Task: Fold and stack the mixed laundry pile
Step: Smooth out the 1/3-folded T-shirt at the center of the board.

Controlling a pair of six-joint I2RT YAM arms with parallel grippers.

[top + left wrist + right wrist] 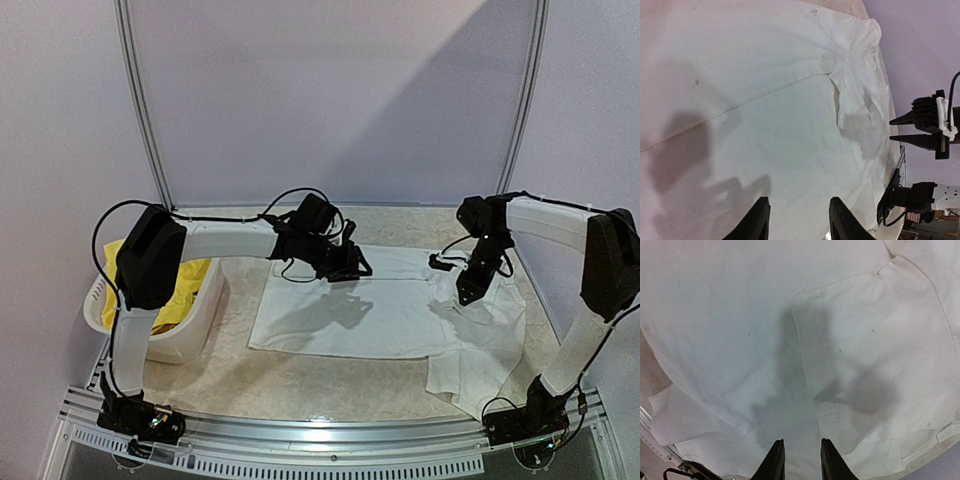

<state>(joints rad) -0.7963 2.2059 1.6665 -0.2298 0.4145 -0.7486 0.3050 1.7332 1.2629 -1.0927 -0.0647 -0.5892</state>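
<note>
We have the white T-shirt [380, 315] spread across the middle of the desk [330, 385]. It lies flat along its left and far edges. Its right side is bunched, and one corner trails toward the near edge. It lies open like this so that both arms can reach a side each and work the folds from above.

Our left hand [352, 268] hovers over the far edge of the shirt, near its middle. Its jaws stand apart with nothing between them, and only its shadow falls on the cloth. Our right hand [468, 296] hangs just above the rumpled right side. There a flap of the shirt lies doubled over the body. Its jaws are narrowly parted and also empty, so neither hand grips anything.

We judge the shirt only partly folded. The right side looks loose and would need smoothing or another fold before it can go onto a stack.

The yellow shorts [185, 285] wait in the white basket [205, 325] at the left, well apart from the shirt. We judge they are kept there so the folding space is free for one garment at a time.
</note>
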